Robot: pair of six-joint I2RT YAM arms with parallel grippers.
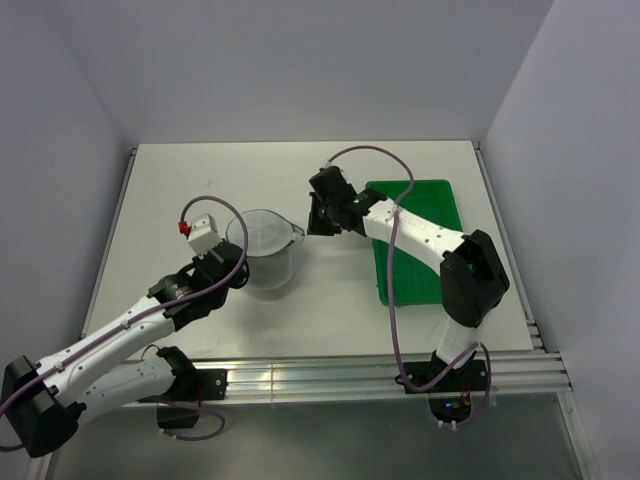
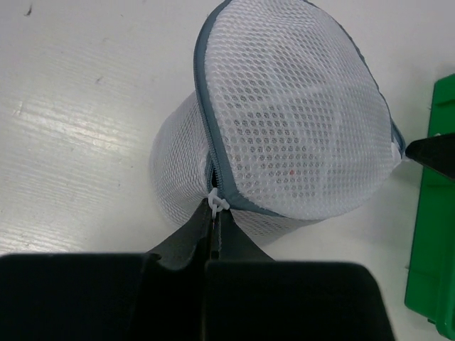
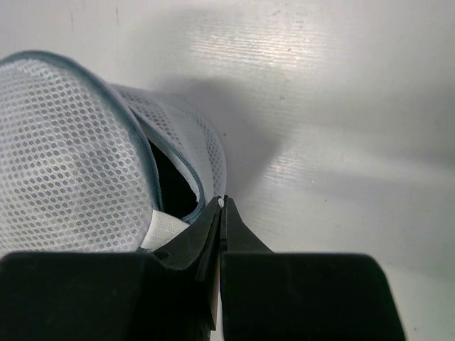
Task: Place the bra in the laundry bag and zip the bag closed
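Right under the lens of my left wrist view, my left pincer point(image 2: 215, 212) is pressed together on the small white zipper pull point(image 2: 215, 202), bottom centre of the frame. My right pincer point(image 3: 222, 207) sits just as close in its own view, also pressed together, nipping the edge of the bag's rim.

The green tray point(image 1: 432, 205) lies right of centre in the overhead view, with my right arm crossing over it. My left wrist view catches only a slice of it at the right edge.

The laundry bag point(image 1: 266, 248) stands upright just left of centre overhead, between my two pincers and apart from the tray.

The bra point(image 3: 174, 183) is inside the bag. Only my right wrist view shows it plainly, as black fabric in the unzipped gap under the lid. From overhead I cannot make it out.

My left wrist view shows the other side of the bag. There the grey zipper runs closed from the pull up the left of the lid, and my right pincer's dark tip meets the rim at the right edge.

The white table point(image 1: 200, 180) has faint streaks and a few dark specks. A metal rail point(image 1: 330, 375) runs along its near edge, and pale grey walls point(image 1: 300, 60) close it in on three sides.
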